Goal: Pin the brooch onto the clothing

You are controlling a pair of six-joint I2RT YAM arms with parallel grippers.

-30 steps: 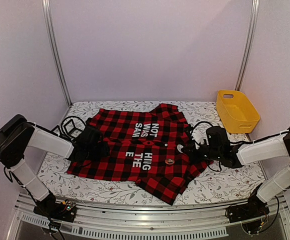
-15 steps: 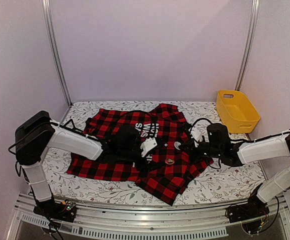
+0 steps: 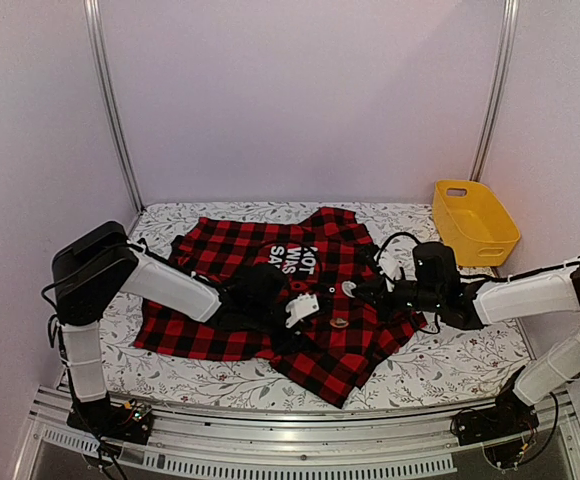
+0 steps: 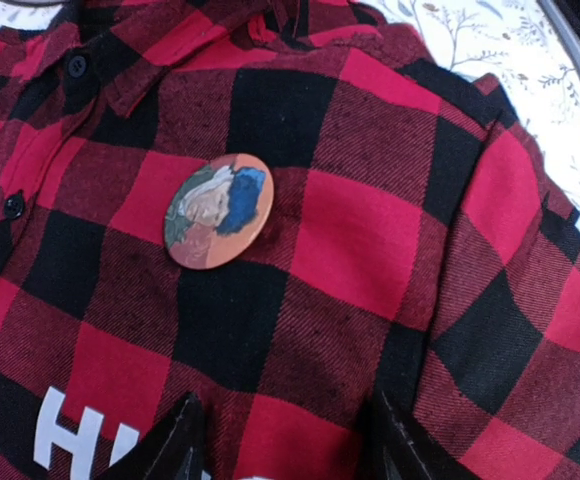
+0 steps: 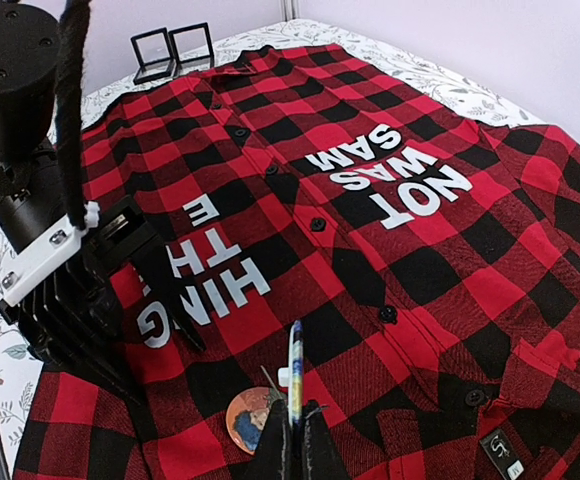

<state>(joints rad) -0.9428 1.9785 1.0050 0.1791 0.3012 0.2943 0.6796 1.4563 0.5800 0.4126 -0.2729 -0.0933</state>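
Observation:
The clothing (image 3: 270,300), a red-and-black checked shirt with white letters, lies flat on the table. One round portrait brooch (image 4: 218,224) lies on the fabric just ahead of my left gripper (image 4: 285,430), which hovers open over the shirt with only cloth between its fingers (image 4: 180,440). In the top view this brooch (image 3: 340,322) sits right of the left gripper (image 3: 302,306). My right gripper (image 5: 296,415) is shut on a second brooch (image 5: 294,375), held on edge with its pin showing, above the lying brooch (image 5: 253,420). In the top view the right gripper (image 3: 365,291) is over the shirt's right part.
A yellow basket (image 3: 475,222) stands at the back right of the flowered tablecloth. Black wire frames (image 3: 145,252) sit beside the shirt's far left corner, also in the right wrist view (image 5: 175,50). The left arm's black body (image 5: 60,270) is close to the held brooch.
My left arm has swung right from the shirt's left edge to its middle, close to the lying brooch. The right gripper has barely shifted and keeps its hold.

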